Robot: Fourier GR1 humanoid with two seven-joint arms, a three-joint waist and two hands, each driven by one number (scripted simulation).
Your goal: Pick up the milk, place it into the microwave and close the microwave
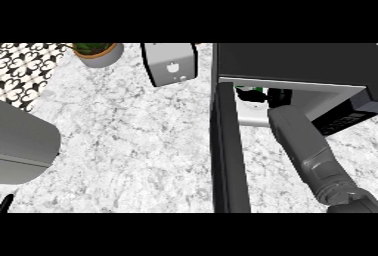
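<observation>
The milk (249,95), a white carton with green markings, stands inside the open microwave (295,60) near the left of its cavity. My right forearm reaches into the cavity. The black right hand (279,97) is just to the right of the carton and right beside it; the microwave's shadow hides whether it holds the carton. The microwave door (225,150) hangs wide open, swung out toward me, to the left of my forearm. Only a black sliver of my left hand (6,202) shows at the lower left edge.
A white toaster (171,62) stands left of the microwave at the back. A potted plant (96,52) sits further left, beside patterned tiles (22,67). A broad grey shape (22,145) fills the left edge. Marble counter (133,150) spreads between it and the door.
</observation>
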